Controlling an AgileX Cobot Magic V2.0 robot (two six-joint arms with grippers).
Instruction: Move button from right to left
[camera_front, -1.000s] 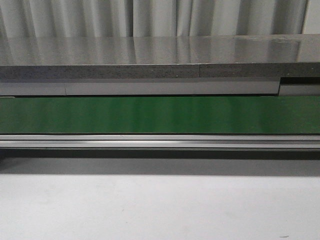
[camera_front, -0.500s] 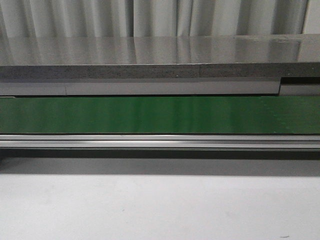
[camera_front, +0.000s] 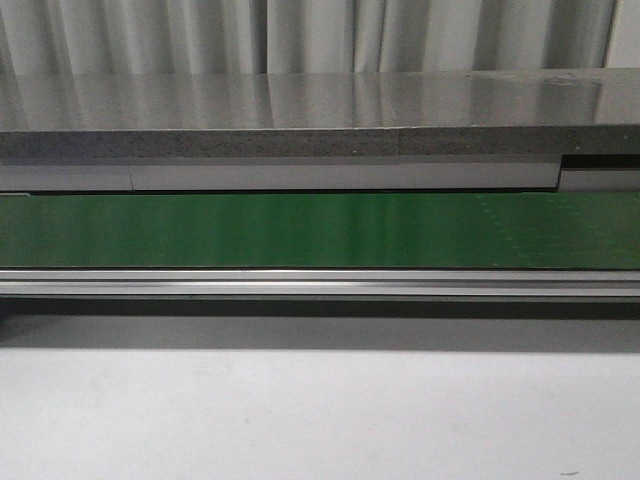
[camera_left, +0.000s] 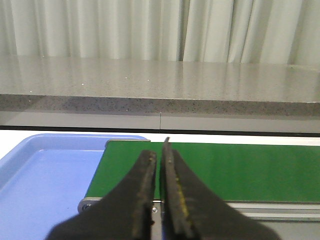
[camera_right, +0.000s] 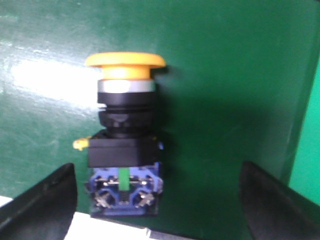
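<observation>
The button (camera_right: 124, 135) lies on the green belt (camera_right: 225, 100) in the right wrist view, with a round orange-yellow cap, a black body and a blue base with a green mark. My right gripper (camera_right: 157, 207) is open, with one black finger on each side of the button's base, both apart from it. My left gripper (camera_left: 159, 154) is shut and empty above the left end of the green belt (camera_left: 250, 170). In the front view the button and both grippers are out of view.
A blue tray (camera_left: 40, 175) sits just past the belt's left end. The green conveyor belt (camera_front: 320, 230) runs across the front view, with a metal rail (camera_front: 320, 283) along its near side, a grey stone counter (camera_front: 320, 120) behind it and a white table (camera_front: 320, 410) in front.
</observation>
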